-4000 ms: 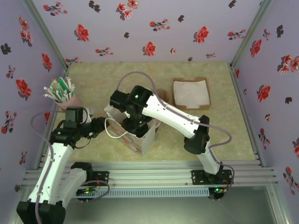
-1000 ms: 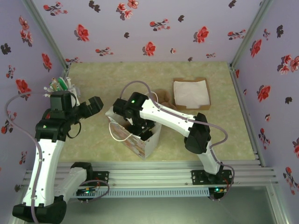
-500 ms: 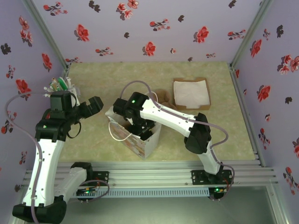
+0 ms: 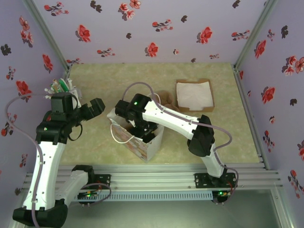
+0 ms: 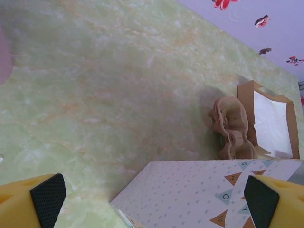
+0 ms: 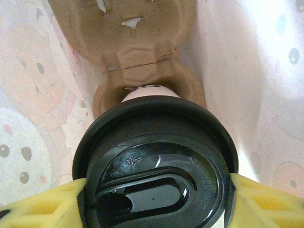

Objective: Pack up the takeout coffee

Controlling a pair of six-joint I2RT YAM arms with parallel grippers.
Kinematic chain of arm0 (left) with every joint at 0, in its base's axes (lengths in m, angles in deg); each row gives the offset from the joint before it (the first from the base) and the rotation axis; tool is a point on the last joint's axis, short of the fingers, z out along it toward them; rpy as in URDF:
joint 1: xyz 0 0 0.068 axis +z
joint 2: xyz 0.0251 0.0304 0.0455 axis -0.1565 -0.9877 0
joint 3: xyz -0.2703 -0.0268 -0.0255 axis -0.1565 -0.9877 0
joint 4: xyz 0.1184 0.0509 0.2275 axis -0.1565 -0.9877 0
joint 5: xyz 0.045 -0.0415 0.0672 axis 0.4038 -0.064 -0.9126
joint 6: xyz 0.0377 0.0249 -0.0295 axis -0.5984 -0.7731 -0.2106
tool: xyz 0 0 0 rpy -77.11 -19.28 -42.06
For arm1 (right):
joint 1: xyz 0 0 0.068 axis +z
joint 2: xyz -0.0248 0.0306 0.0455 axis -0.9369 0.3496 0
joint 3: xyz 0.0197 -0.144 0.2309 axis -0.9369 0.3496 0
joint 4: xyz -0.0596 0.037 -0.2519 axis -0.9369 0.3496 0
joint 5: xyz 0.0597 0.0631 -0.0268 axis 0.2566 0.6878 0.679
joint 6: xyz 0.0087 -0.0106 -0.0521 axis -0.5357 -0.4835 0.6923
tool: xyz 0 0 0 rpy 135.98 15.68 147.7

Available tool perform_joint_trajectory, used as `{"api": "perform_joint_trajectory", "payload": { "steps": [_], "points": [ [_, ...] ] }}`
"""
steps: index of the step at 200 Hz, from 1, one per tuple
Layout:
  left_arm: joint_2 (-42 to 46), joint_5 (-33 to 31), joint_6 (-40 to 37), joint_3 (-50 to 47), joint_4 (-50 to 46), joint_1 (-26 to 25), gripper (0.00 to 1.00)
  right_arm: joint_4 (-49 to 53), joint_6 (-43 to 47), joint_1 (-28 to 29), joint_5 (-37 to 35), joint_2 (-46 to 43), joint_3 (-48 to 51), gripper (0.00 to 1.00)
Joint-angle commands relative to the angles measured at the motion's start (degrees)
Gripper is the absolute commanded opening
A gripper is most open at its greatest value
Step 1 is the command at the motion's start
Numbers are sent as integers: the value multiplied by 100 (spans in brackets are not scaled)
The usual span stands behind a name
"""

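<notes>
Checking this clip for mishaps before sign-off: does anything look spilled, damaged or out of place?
Nothing spilled. The takeout coffee, lid on, sits between the right fingers inside the gift bag above a pulp carrier. Only oddity: a moulded pulp cup carrier beside the napkin tray.

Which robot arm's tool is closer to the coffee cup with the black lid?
Right. The right tool grips the takeout coffee down inside the paper bag; the left tool hangs open, off to the bag's left.
</notes>
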Motion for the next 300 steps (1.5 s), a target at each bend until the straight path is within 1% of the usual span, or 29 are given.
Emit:
{"api": "perform_joint_trajectory", "payload": {
  "steps": [1, 90, 125, 166, 300],
  "points": [
    [70, 75, -54, -26, 136, 41, 99, -16, -13, -15, 141, -10, 0, 62],
    [61, 75, -48, -11, 153, 42, 99, -129, 35, -32, 305, 304, -66, 62],
    [63, 82, -40, -30, 169, 41, 99, -351, 70, -83, 343, 349, 164, 62],
    [69, 83, -57, -35, 152, 42, 99, -664, 19, -139, 374, 332, 563, 62],
    [53, 88, -31, -10, 176, 42, 99, -747, -4, -134, 352, 244, 573, 62]
  ]
}}
